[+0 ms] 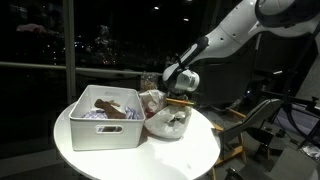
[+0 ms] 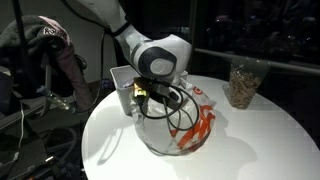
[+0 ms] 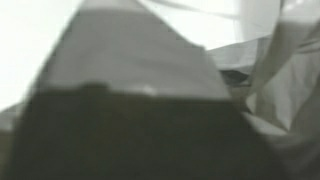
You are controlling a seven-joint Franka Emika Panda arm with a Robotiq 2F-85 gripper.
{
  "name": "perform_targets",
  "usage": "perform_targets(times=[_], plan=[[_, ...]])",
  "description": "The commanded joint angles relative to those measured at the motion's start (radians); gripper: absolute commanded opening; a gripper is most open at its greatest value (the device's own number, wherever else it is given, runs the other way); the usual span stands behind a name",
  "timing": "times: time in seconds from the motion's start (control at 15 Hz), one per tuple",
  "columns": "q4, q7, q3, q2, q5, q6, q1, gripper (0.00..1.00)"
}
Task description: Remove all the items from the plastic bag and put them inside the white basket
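Note:
The white basket (image 1: 100, 132) stands on the round table, and in an exterior view its wall (image 2: 122, 85) shows just behind the arm. Inside it lie a brown elongated piece (image 1: 108, 105) and some pale things. The plastic bag (image 1: 165, 122), wrinkly film with red-orange print (image 2: 195, 130), sits right beside the basket. My gripper (image 1: 168, 98) (image 2: 150, 102) reaches down into the bag's mouth, and its fingertips are hidden by the film. The wrist view is blurred: a dark mass fills it, with crumpled film (image 3: 275, 70) to the right. I cannot make out the jaws or anything between them.
A clear jar with brownish contents (image 2: 243, 84) stands at the far side of the white table (image 2: 260, 140). Clothes hang over a chair (image 2: 50, 45) beside the table. A metal frame (image 1: 262, 118) stands close to the table's edge.

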State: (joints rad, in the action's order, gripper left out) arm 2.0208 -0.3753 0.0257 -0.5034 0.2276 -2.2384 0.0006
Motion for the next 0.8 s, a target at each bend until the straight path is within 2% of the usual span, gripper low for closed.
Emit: perform_targets(times=[0.0,0.27,0.73], plan=[[-0.021,0.005,0.001,0.014,0.028,0.042,-0.007,0.32],[-0.006,-0.038,0.007,0.074,0.031,0.056,0.006,0.00],[0.047,-0.128,0.016,0.239,-0.012,-0.013,0.040,0.01]])
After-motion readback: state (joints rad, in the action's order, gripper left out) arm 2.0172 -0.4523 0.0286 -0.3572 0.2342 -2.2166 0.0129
